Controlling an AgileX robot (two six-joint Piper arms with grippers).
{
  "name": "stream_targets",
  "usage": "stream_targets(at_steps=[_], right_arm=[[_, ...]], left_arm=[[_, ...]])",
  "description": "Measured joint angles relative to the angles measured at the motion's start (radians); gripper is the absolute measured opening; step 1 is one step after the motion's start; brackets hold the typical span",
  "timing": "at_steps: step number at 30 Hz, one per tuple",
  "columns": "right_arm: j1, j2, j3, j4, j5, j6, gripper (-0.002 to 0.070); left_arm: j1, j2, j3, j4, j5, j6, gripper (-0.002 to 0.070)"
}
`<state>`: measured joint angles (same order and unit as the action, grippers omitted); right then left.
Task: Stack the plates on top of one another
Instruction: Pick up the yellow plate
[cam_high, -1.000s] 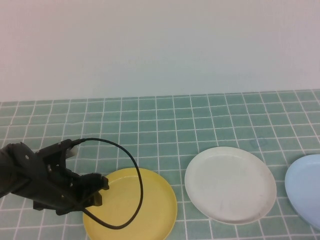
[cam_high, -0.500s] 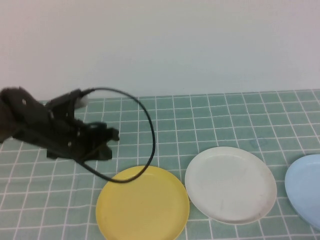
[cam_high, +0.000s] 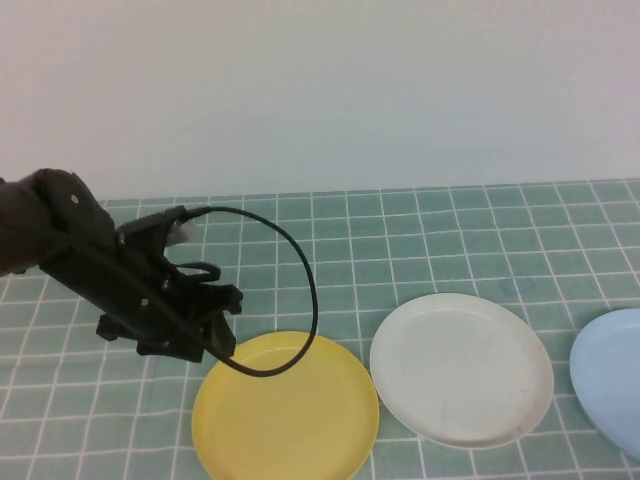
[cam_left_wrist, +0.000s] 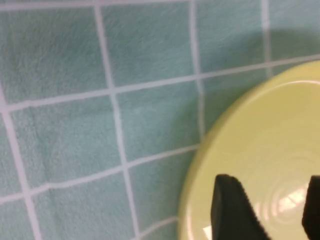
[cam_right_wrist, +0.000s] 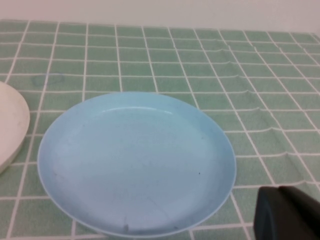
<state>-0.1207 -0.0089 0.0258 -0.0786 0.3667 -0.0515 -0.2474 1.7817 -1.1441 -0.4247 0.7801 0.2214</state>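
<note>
A green checked cloth covers the table, with a plain pale wall behind it.

At the far left, the black left arm reaches in over the cloth, a black cable looping from its wrist. The left gripper hangs at the upper left rim of the yellow plate. Its fingers stand apart with nothing between them. The wrist camera on that arm looks straight down on the plate's rim, and two dark fingertips show over the yellow surface with a clear gap between them.

The yellow plate lies flat on the cloth at the near left of centre. Just to its right, almost touching it, lies the white plate, also flat. Further right, with a small gap, the light blue plate lies flat at the right edge of the overhead view, partly cut off. The three plates sit side by side in a row; none is on top of another.

The right gripper does not appear in the overhead view. Its own wrist camera shows its dark tip near the blue plate's rim, fingers together, holding nothing, with the whole blue plate ahead and the white plate's edge beside it.
</note>
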Motion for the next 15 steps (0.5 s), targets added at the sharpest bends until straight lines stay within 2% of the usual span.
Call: stream_targets(at_steps=[5,15], right_arm=[[0.0,0.0,0.0,0.0,0.0,0.0,-0.0002],[0.0,0.0,0.0,0.0,0.0,0.0,-0.0002]], left_arm=[[0.0,0.055,0.0,-0.001,-0.05,0.038,0.0303],[0.0,0.112,0.0,-0.045,-0.074,0.043,0.0289]])
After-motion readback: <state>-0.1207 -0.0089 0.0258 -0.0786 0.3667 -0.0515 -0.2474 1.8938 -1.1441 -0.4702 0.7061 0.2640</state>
